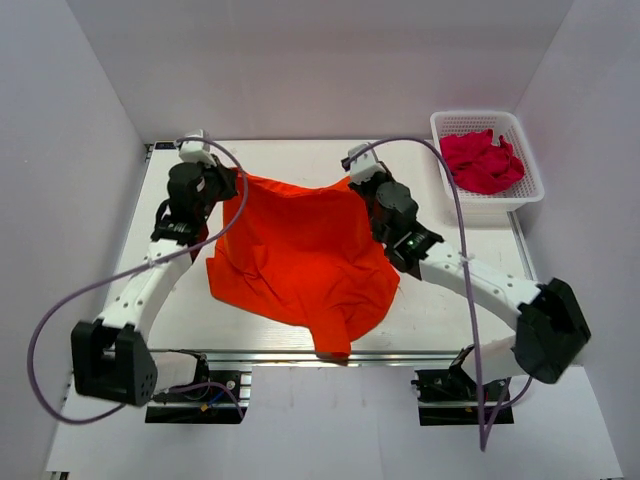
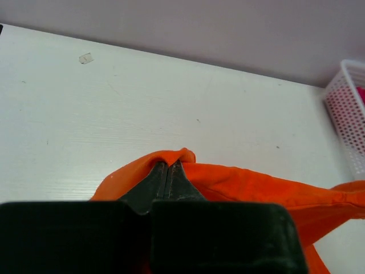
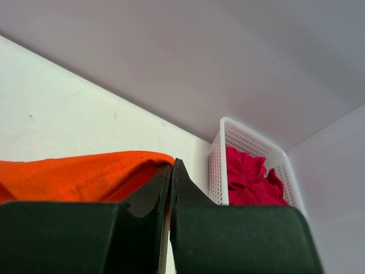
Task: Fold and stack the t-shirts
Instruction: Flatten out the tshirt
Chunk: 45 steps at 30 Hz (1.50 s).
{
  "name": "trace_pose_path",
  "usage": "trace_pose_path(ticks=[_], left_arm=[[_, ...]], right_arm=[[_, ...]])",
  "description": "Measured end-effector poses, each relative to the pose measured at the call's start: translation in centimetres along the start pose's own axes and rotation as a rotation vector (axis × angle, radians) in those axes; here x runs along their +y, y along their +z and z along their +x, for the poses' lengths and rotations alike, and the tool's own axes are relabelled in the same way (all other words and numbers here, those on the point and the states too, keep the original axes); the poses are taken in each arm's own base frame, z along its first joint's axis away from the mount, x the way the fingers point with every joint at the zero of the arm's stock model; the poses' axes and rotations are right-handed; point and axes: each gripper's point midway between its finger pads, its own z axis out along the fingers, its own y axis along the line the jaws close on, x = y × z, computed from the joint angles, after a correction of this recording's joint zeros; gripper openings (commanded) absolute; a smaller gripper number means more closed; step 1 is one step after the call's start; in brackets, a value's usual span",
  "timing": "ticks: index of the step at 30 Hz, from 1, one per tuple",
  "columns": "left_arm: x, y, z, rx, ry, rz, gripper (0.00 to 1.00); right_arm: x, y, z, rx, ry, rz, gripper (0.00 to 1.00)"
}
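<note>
Our left gripper [image 2: 169, 165] and right gripper [image 3: 171, 165] each pinch a far corner of the orange t-shirt [image 1: 300, 255], which we judge light, limp and sag-prone.

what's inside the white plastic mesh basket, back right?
Crumpled magenta-red fabric fills the white plastic mesh basket. The floor and anything beneath the fabric are covered; garment count unclear.

Your top view looks down from above and behind on the whole table [image 1: 290, 160], while both wrist views sit high, close against the shirt [image 1: 300, 250], facing the far wall [image 1: 340, 60], each sharing the basket [image 1: 475, 117] at right.
</note>
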Motion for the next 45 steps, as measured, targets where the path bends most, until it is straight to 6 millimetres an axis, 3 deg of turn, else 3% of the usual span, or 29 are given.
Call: trace_pose_path(ticks=[3,12,16,18,19,20,21,22,23,26,30,33,35,39,41,45], left_arm=[[1.1,2.9,1.2,0.038,0.012,-0.048,0.0],[3.1,11.3,2.5,0.071,0.049,-0.139,0.0],[4.1,16.1,4.7,0.106,0.063,-0.159,0.0],[4.8,18.9,6.4,0.131,0.069,-0.167,0.09],[5.1,20.2,7.3,0.15,0.074,-0.172,0.18],[5.4,21.8,8.1,0.157,0.079,-0.172,0.58],[5.8,23.1,9.0,0.17,0.088,-0.173,0.91],[6.2,24.0,10.0,0.189,0.092,-0.178,1.0],[6.4,24.9,10.7,0.2,0.09,-0.182,1.0],[7.1,25.9,11.9,0.246,0.103,-0.196,1.0],[7.3,24.2,10.1,0.257,0.121,-0.227,1.0],[7.0,19.8,7.7,0.26,0.128,-0.255,1.0],[6.6,15.0,5.7,0.259,0.122,-0.275,1.0],[5.6,6.0,1.5,0.164,0.064,-0.297,1.0],[5.8,1.4,1.4,0.128,0.02,-0.318,1.0],[7.6,-3.4,4.5,0.153,-0.035,-0.395,1.0]], right_arm=[[0.2,2.0,1.6,0.05,-0.005,0.017,0.0],[0.1,8.8,5.2,0.162,0.025,0.071,0.0],[1.1,12.4,7.8,0.224,0.039,0.08,0.0],[1.7,14.0,9.5,0.257,0.047,0.085,0.0],[2.1,14.9,10.6,0.278,0.055,0.089,0.0],[2.4,15.8,11.7,0.296,0.065,0.093,0.02],[2.6,16.7,12.7,0.311,0.075,0.092,0.38],[3.0,17.6,13.8,0.332,0.09,0.087,0.6],[3.3,18.4,14.5,0.346,0.104,0.079,0.89],[4.2,20.7,16.2,0.397,0.132,0.015,0.89],[4.5,20.8,16.1,0.448,0.195,-0.075,0.91],[5.4,18.9,14.7,0.483,0.258,-0.17,0.91],[6.0,16.2,13.3,0.504,0.311,-0.258,0.91],[6.8,9.1,11.2,0.535,0.415,-0.415,0.91],[7.5,5.3,11.2,0.558,0.458,-0.489,0.91],[9.9,-1.1,13.2,0.645,0.527,-0.594,0.91]])
